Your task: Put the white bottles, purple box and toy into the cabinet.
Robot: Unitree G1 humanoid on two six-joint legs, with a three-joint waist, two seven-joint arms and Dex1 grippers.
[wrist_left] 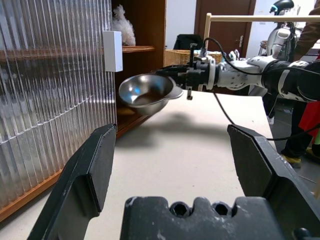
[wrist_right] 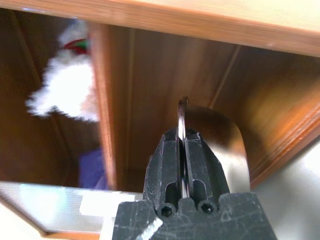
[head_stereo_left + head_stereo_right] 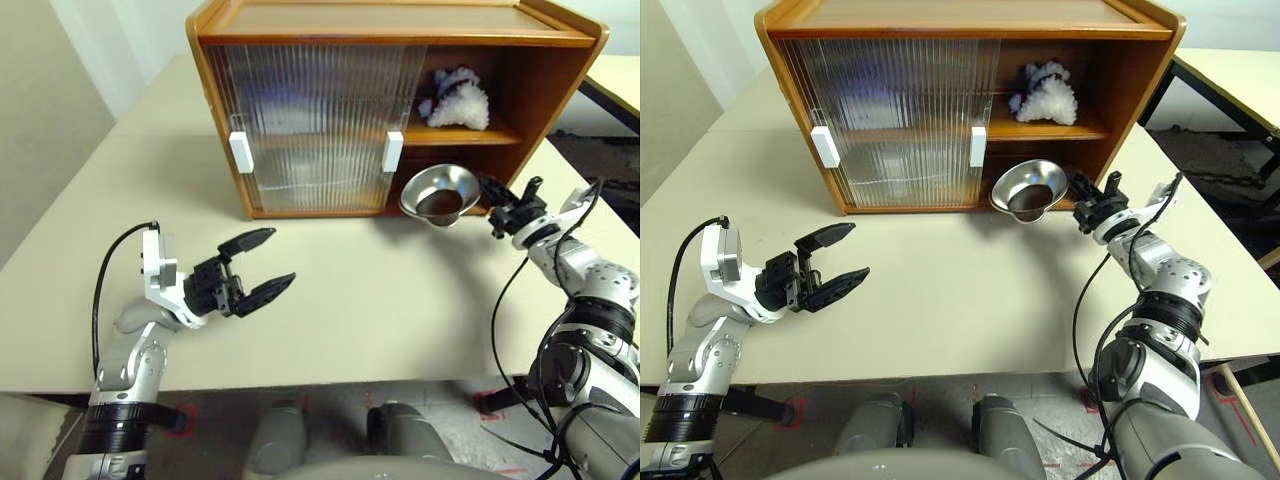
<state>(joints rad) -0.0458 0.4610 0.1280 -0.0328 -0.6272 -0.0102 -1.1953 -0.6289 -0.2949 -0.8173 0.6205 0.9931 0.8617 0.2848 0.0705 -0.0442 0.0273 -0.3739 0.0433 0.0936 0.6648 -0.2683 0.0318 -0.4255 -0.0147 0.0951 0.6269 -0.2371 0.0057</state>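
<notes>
The cabinet [image 3: 400, 25] stands at the back of the table, its right side open. On its upper shelf lies the fluffy white toy [image 3: 458, 100] with its red hat [image 2: 75, 45]. Beside the toy a lilac patch [image 2: 92, 170] looks like the purple box, mostly hidden. The white bottles are hidden. My right gripper [image 3: 492, 200] is shut on the rim of a shiny silver bowl [image 3: 440, 195], held just in front of the open lower shelf. My left gripper [image 3: 262, 262] hovers open over the table's front left, nothing between its fingers.
Two ribbed sliding doors [image 3: 310, 125] with white handles [image 3: 392, 150] cover the cabinet's left and middle. Bare tabletop [image 3: 380, 300] lies between my arms. A second table edge [image 3: 615, 85] shows at far right.
</notes>
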